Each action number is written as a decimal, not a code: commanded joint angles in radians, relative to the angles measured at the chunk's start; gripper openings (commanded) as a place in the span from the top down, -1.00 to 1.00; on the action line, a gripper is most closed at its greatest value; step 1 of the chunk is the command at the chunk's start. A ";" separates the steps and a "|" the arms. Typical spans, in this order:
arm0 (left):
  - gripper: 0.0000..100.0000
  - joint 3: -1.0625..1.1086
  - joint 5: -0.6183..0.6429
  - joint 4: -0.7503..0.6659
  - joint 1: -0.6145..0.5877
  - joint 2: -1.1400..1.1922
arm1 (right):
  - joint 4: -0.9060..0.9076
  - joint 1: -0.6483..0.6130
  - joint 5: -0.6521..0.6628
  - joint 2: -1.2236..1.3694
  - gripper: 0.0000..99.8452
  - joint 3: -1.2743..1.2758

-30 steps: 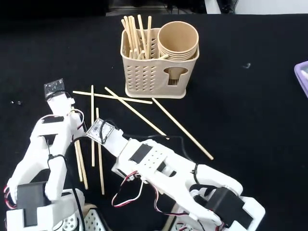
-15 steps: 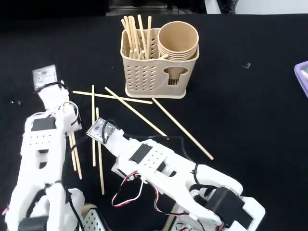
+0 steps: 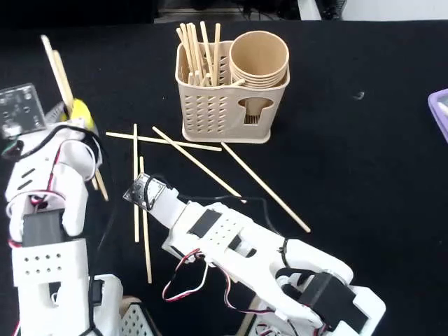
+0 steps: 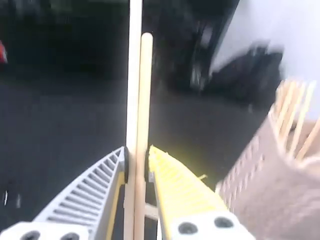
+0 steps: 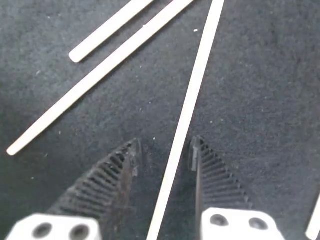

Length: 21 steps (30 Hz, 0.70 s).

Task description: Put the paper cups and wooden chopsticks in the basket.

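Observation:
A beige basket (image 3: pixel 225 112) at the back holds stacked paper cups (image 3: pixel 259 59) and several chopsticks (image 3: pixel 198 52). My left gripper (image 4: pixel 136 159) is shut on two wooden chopsticks (image 4: pixel 139 90), raised at the far left of the table (image 3: pixel 59 73), with the basket (image 4: pixel 270 175) off to one side. My right gripper (image 5: pixel 165 145) sits low and open on the table (image 3: pixel 142 190), its jaws on either side of one flat-lying chopstick (image 5: pixel 187 110). Loose chopsticks (image 3: pixel 145 231) lie in front of the basket (image 3: pixel 196 162), (image 3: pixel 266 187) and near the right gripper.
The black cloth (image 3: pixel 364 175) to the right of the basket is bare. A purple object (image 3: pixel 439 112) sticks in at the right edge. Two more chopsticks (image 5: pixel 125 47) lie just beyond the right gripper's fingertips.
My left arm has lifted the two chopsticks off the table and swung up and to the far left. The right arm has stayed where it was.

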 commanded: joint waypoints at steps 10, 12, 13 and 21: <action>0.94 -0.097 -0.002 -0.522 0.180 -0.028 | -0.018 -0.017 0.008 -0.048 0.67 -0.010; 0.94 -0.097 -0.003 -0.574 0.251 -0.025 | -0.018 -0.017 0.008 -0.048 0.67 -0.010; 0.94 -0.097 -0.006 -0.598 0.282 -0.012 | -0.018 -0.017 0.008 -0.048 0.67 -0.010; 0.94 -0.295 -0.011 -0.677 0.397 0.258 | -0.018 -0.017 0.008 -0.048 0.67 -0.008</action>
